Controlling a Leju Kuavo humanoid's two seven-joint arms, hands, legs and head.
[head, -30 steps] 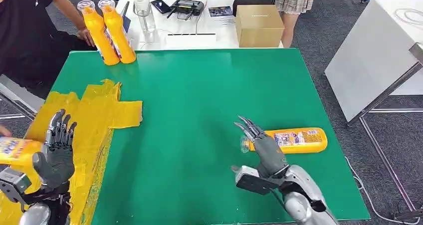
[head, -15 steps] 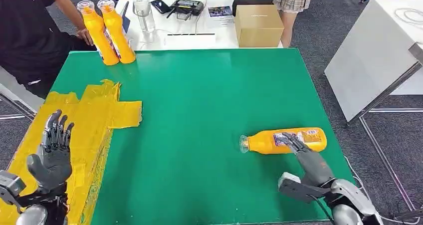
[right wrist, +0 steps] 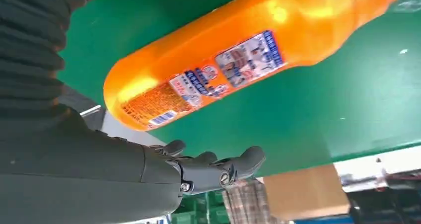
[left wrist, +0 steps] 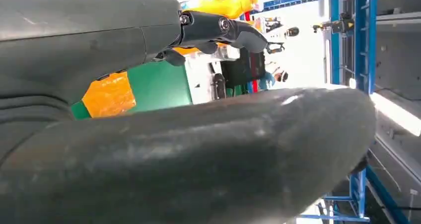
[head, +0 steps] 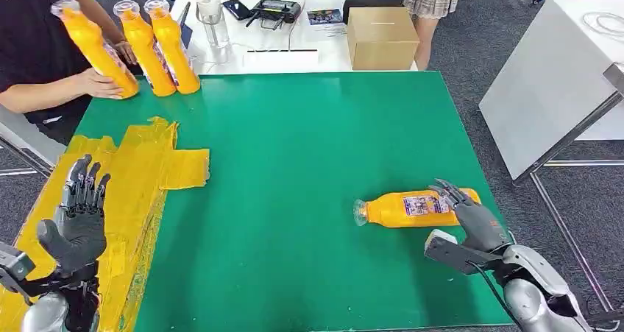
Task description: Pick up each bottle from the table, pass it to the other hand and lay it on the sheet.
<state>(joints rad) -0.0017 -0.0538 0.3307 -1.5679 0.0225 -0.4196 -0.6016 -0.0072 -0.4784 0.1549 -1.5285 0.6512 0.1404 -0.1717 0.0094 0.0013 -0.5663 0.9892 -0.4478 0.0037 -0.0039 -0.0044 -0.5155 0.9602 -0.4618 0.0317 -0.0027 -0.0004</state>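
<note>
An orange bottle (head: 412,208) with a printed label lies on its side on the green table (head: 294,140), its clear cap end pointing left. My right hand (head: 471,216) hovers at the bottle's base end, fingers spread and empty. In the right wrist view the bottle (right wrist: 238,60) lies just beyond my fingers (right wrist: 213,167), with green table showing between them. My left hand (head: 77,218) is raised, fingers apart and empty, over the crumpled yellow sheet (head: 147,163) at the table's left edge. The sheet (left wrist: 109,92) appears past my thumb in the left wrist view.
A person at the far left holds a third orange bottle (head: 92,48) tilted beside two standing ones (head: 160,46). Behind the green table a white table carries a cardboard box (head: 383,37), a controller (head: 276,9) and a clear cup (head: 211,9). Another white table (head: 552,74) stands right.
My right hand moved from the bottle's cap end to its base end. The bottle that lay on the sheet by my left hand is gone; the person now holds one at the far corner.
</note>
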